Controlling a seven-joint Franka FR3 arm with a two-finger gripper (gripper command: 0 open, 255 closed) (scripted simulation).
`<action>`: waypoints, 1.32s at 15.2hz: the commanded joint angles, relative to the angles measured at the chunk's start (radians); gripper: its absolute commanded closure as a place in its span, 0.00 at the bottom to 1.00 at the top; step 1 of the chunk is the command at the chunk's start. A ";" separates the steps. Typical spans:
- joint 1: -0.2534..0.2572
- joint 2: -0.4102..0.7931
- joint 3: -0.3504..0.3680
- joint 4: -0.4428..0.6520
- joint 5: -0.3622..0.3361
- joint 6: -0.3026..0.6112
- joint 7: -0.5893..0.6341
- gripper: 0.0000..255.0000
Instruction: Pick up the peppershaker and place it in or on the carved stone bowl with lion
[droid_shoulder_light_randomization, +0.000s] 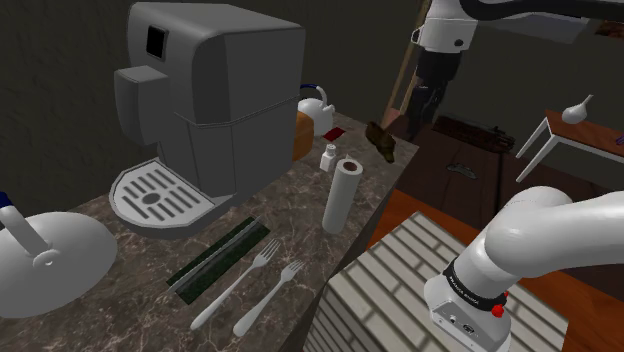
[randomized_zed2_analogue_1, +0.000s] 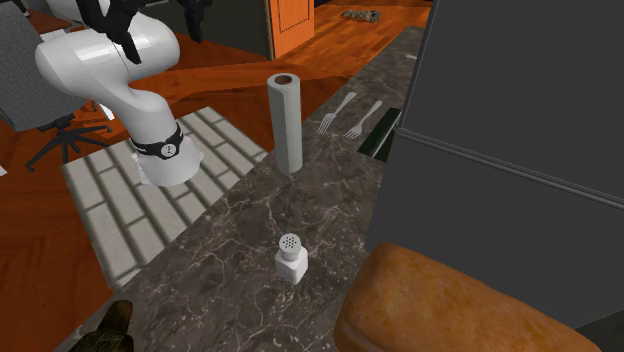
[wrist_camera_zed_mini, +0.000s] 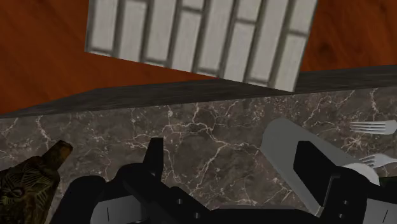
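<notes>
The peppershaker (droid_shoulder_light_randomization: 328, 157) is a small white bottle with a perforated top, standing upright on the dark marble counter (droid_shoulder_light_randomization: 300, 215) between the paper towel roll and the bread; it stands alone in the second exterior view (randomized_zed2_analogue_1: 291, 257). The carved stone bowl (droid_shoulder_light_randomization: 381, 140), brown and dark, sits at the counter's far corner, and its rim is at the picture's edge in the wrist view (wrist_camera_zed_mini: 28, 188). My gripper (droid_shoulder_light_randomization: 428, 118) hangs high above the counter's far end, between the bowl and the paper towel roll. Its fingers stand apart with nothing between them (wrist_camera_zed_mini: 232, 153): it is open.
A big grey coffee machine (droid_shoulder_light_randomization: 215, 90) fills the counter's back. A paper towel roll (droid_shoulder_light_randomization: 345, 195) stands upright near the shaker. Bread (randomized_zed2_analogue_1: 450, 310), a white kettle (droid_shoulder_light_randomization: 315, 105), two forks (droid_shoulder_light_randomization: 240, 285) and a dark tray (droid_shoulder_light_randomization: 215, 258) lie on the counter. The brick stand (randomized_zed2_analogue_1: 150, 200) is beside it.
</notes>
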 joint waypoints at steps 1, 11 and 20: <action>0.000 0.000 0.000 0.000 0.000 0.000 0.000 0.00; -0.023 0.350 0.032 0.064 -0.015 0.266 0.051 0.00; -0.038 0.700 0.047 0.238 -0.056 0.421 0.108 0.00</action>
